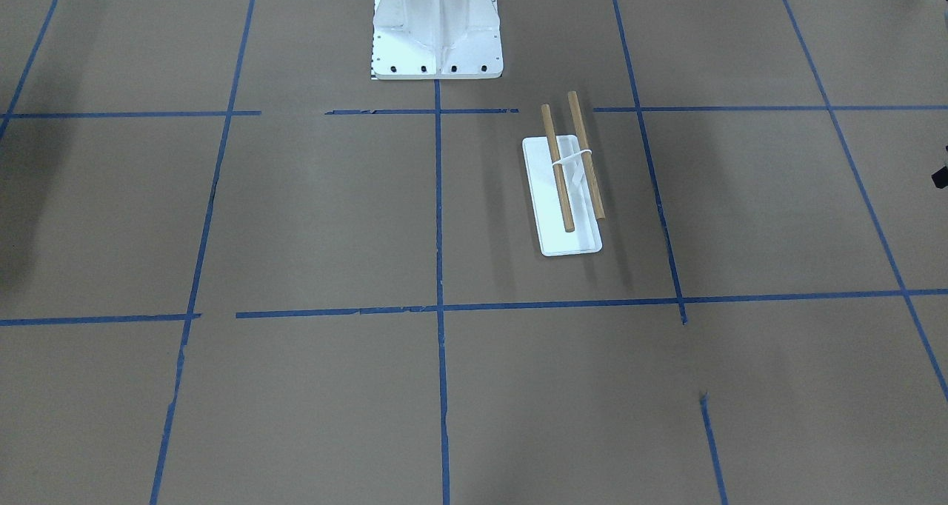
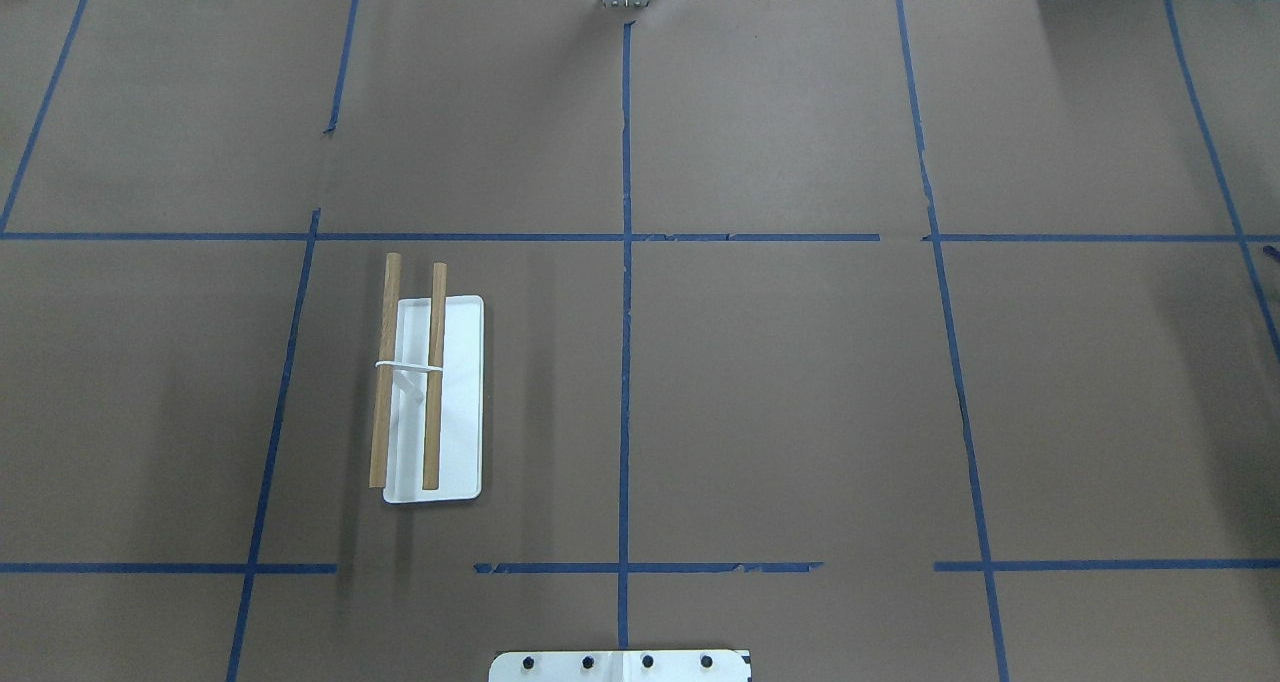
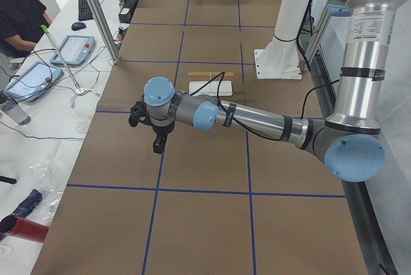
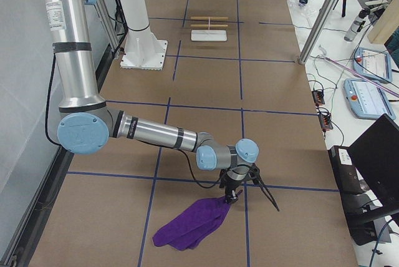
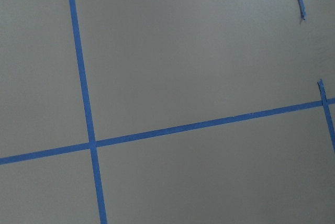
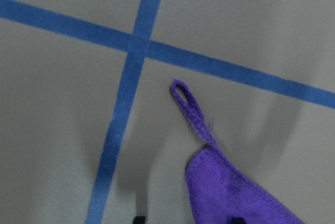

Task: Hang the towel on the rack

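Towel (image 4: 190, 226) flat on desk (image 2: 800, 382) at robot's far right end, loop corner just beneath right fingers (image 4: 230, 192), which look spread, not pinching. Rack (image 2: 460, 402) well apart on left half. Left fingers (image 3: 158, 143): cannot tell whether spread. Right arm nearer towel.

Purple towel (image 4: 190, 226); white-and-tan rack (image 1: 574, 242); brown, blue-gridded table (image 1: 318, 216).
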